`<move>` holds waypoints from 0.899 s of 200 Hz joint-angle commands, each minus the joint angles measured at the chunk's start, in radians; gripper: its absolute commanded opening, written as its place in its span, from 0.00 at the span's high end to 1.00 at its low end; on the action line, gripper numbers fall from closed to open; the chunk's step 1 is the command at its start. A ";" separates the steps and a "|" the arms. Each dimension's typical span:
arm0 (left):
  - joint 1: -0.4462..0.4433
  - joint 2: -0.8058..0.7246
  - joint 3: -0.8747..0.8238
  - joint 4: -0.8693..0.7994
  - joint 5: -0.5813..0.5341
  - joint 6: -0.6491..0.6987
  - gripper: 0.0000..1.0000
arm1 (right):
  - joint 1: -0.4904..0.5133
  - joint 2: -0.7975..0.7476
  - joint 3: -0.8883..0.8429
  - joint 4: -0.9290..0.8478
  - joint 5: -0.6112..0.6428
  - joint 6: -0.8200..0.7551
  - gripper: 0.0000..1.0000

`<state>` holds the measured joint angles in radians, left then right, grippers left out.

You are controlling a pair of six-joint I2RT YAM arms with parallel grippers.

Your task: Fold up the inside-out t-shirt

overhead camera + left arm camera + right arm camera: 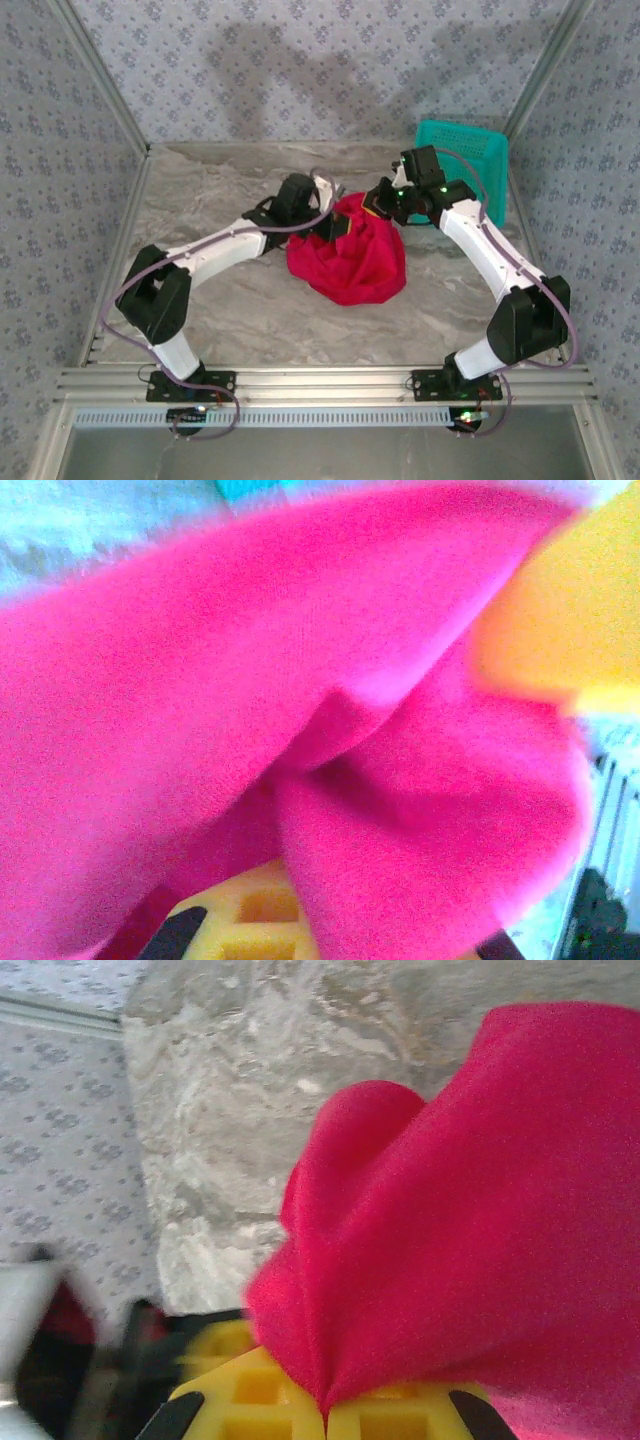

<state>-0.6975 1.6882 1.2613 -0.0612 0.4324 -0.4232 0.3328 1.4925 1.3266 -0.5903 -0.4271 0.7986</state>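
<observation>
The inside-out t-shirt (pixel 350 258) is a bright red bunched heap in the middle of the marble table, its upper edge lifted between the two arms. My left gripper (pixel 326 226) is at the shirt's upper left, shut on a fold of it. In the left wrist view red cloth (pixel 300 680) drapes over the jaws (pixel 320 905), with one yellow finger (pixel 245 915) showing. My right gripper (pixel 379 204) holds the shirt's top right edge. In the right wrist view its yellow fingers (pixel 250 1405) are pressed together (pixel 325 1412), pinching the red cloth (pixel 470 1230).
A teal mesh basket (pixel 466 160) stands at the back right corner, just behind the right wrist. Patterned walls close off the back and both sides. An aluminium rail (pixel 320 380) runs along the near edge. Bare marble (pixel 210 190) lies left of the shirt.
</observation>
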 commanded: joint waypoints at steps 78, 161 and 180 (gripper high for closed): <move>0.163 -0.133 0.016 0.299 0.442 -0.448 1.00 | -0.049 0.076 0.071 -0.107 0.154 -0.208 0.73; 0.196 -0.102 0.010 0.228 0.396 -0.431 1.00 | 0.075 -0.101 -0.221 0.103 0.168 -0.109 0.52; 0.196 -0.110 0.006 0.221 0.396 -0.429 1.00 | 0.085 -0.024 -0.208 0.172 0.159 -0.064 0.48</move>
<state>-0.5018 1.6238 1.2510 0.1322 0.8158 -0.8513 0.4091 1.3865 1.1202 -0.5373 -0.2680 0.6628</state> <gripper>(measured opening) 0.043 0.499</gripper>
